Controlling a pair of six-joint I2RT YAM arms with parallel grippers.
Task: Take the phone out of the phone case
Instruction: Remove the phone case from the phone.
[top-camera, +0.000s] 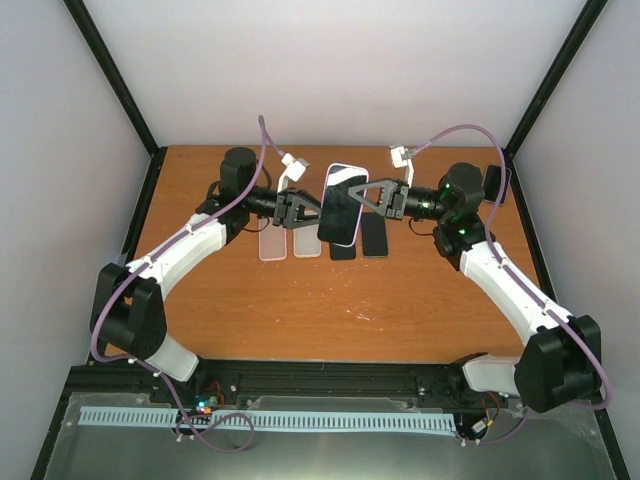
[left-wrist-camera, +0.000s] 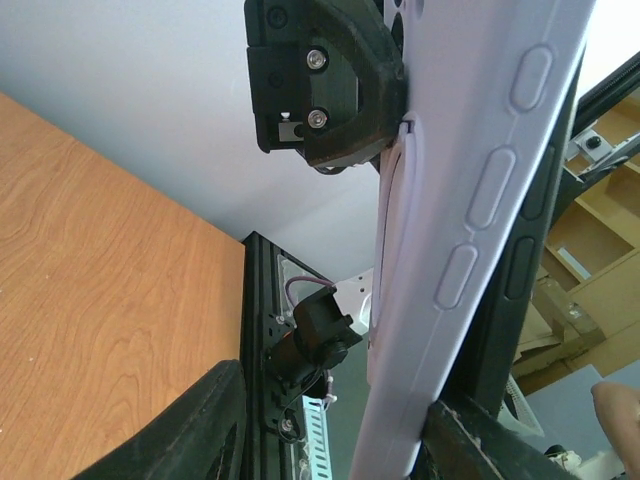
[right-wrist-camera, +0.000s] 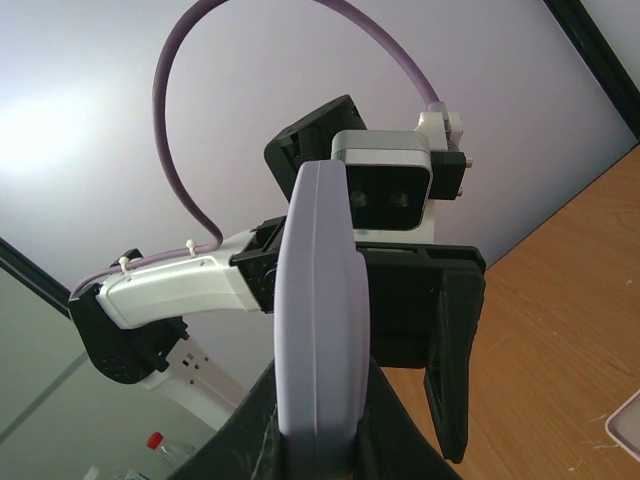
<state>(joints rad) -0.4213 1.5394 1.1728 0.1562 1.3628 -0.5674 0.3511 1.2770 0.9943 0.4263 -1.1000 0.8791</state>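
Above orange wooden bench (top-camera: 300, 310), lavender-cased dark phone (top-camera: 341, 208) aloft, right gripper (top-camera: 355, 192) clamped on its edge, left gripper (top-camera: 312, 210) straddling opposite edge, grip uncertain.

A wooden counter (top-camera: 330, 310) with orange-brown grain fills the middle of the overhead view. Plain white walls (top-camera: 340, 70) close it in at 9, 12 and 3 o'clock, and black frame posts (top-camera: 112, 75) rise along the corners at 10 and 2 o'clock. At 6 o'clock a black rail (top-camera: 330, 375) edges the counter, with a grey metal plate (top-camera: 330, 455) below it. The light is soft and even. In the left wrist view, pale wooden shelves (left-wrist-camera: 610, 215) stand at 3 o'clock.
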